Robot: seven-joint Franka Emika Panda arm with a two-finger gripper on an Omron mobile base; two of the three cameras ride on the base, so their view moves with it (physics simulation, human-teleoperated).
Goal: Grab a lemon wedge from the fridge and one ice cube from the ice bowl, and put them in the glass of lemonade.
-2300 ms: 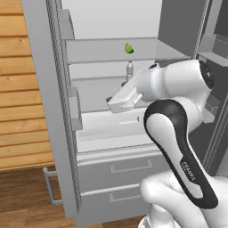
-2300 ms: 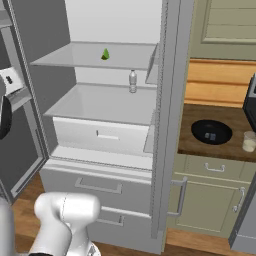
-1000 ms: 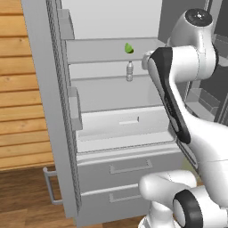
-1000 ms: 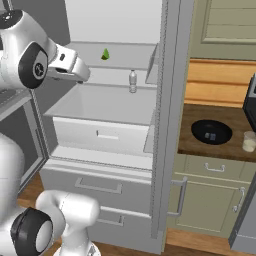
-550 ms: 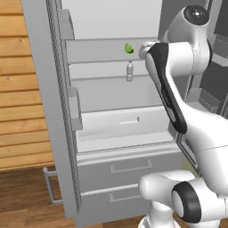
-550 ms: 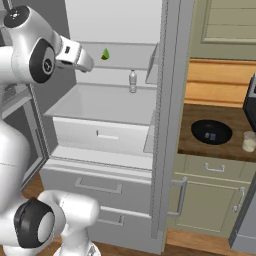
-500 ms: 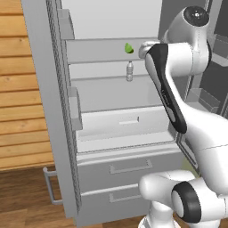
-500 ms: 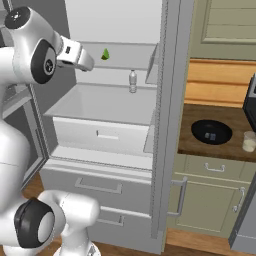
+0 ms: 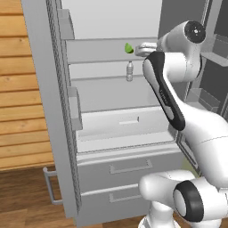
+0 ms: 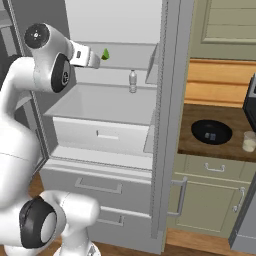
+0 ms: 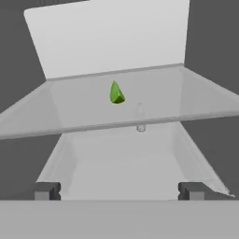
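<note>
— What's hard to make out here?

— Mostly the pincer [image 11: 119, 191]. In the hand view its two dark fingertips [image 11: 45, 191] rise at the bottom, set wide apart with nothing between them. From the base cameras its tip is a small pale shape just beside the lemon wedge [image 9: 128, 48], and I cannot tell from there whether they touch.

— Where exactly is the wedge?

— It stands point-up on the upper glass shelf [image 11: 196, 100] of the fridge [image 10: 162, 125], whose doors are open. The hand view shows it ahead of the pincer and a little left of centre, apart from the fingertips.

— Anything else in the fridge?

— A small clear bottle [image 10: 132, 81] on the shelf below; through the glass in the hand view it is only a faint smear. Its label, if any, is too small to read.

— And the other things?

— The ice bowl [image 10: 211, 131] sits on the bench [image 10: 200, 112] right of the fridge. Its contents show only as pale glints. The glass of lemonade [image 10: 249, 141] is near it, at the picture's right edge.

— Any writing?

— Small lettering on the arm's dark forearm band, not legible.
</note>
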